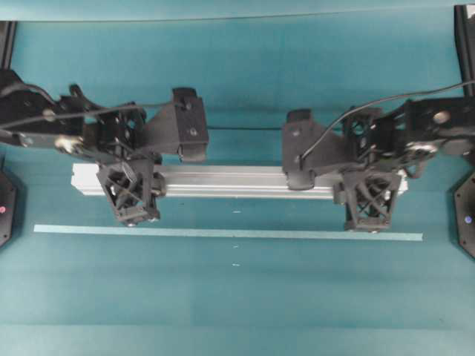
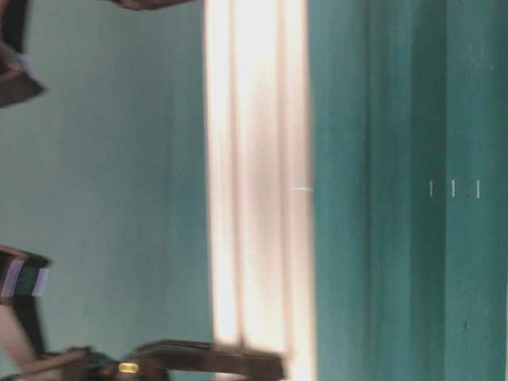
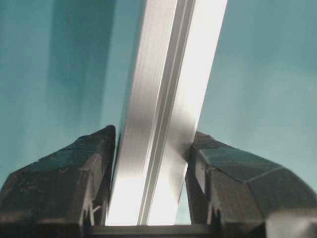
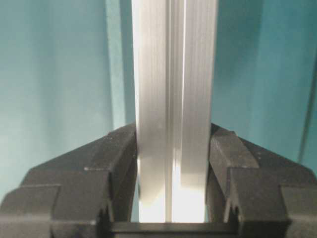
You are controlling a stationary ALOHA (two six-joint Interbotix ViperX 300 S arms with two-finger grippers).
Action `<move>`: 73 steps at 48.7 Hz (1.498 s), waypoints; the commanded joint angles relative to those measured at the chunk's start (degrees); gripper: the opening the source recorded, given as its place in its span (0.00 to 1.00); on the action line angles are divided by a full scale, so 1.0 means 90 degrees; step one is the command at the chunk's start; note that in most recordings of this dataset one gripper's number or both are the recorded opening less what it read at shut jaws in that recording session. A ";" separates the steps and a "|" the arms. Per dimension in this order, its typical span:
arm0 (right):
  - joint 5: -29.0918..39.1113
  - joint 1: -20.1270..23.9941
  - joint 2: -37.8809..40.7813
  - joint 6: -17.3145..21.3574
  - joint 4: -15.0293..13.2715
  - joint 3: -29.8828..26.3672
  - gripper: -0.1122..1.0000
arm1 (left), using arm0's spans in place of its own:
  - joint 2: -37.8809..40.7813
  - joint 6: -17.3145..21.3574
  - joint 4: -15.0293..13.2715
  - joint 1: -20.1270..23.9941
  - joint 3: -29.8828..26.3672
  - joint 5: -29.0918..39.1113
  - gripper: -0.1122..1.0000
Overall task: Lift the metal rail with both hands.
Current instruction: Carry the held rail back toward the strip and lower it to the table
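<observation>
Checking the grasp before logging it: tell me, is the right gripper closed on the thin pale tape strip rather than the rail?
No. In the right wrist view the right gripper has its fingers against the metal rail; the tape strip lies apart.

1. The metal rail (image 4: 173, 109) runs straight up the middle of the view, silver, with a lengthwise groove down its centre.
2. The right gripper (image 4: 173, 198) clamps it near the bottom: one black finger (image 4: 99, 173) presses the rail's left face, the other the rail's right face.
3. A thin pale tape strip (image 4: 115, 64) lies on the teal table (image 4: 49, 74), just left of the rail and parallel to it.
</observation>
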 commanded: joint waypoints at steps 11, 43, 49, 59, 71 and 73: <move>-0.0947 0.0127 0.0225 -0.0088 0.0059 0.0498 0.45 | 0.0166 -0.0557 0.0049 0.0088 0.0371 -0.0742 0.41; -0.2109 0.0410 0.0713 -0.0088 0.0068 0.1123 0.45 | 0.0947 -0.0674 0.0049 -0.0156 0.0713 -0.1582 0.41; -0.2227 0.0410 0.0762 -0.0088 0.0068 0.1123 0.45 | 0.0947 -0.0801 0.0049 -0.0186 0.0811 -0.1729 0.41; -0.2246 0.0439 0.0850 -0.0088 0.0068 0.1133 0.45 | 0.0967 -0.0840 0.0049 -0.0273 0.0898 -0.1924 0.41; -0.2354 0.0635 0.1016 -0.0059 0.0078 0.1143 0.45 | 0.1104 -0.0830 0.0049 -0.0303 0.0928 -0.1973 0.41; -0.2383 0.0664 0.1035 -0.0059 0.0078 0.1152 0.45 | 0.1113 -0.0830 0.0049 -0.0303 0.0918 -0.1973 0.41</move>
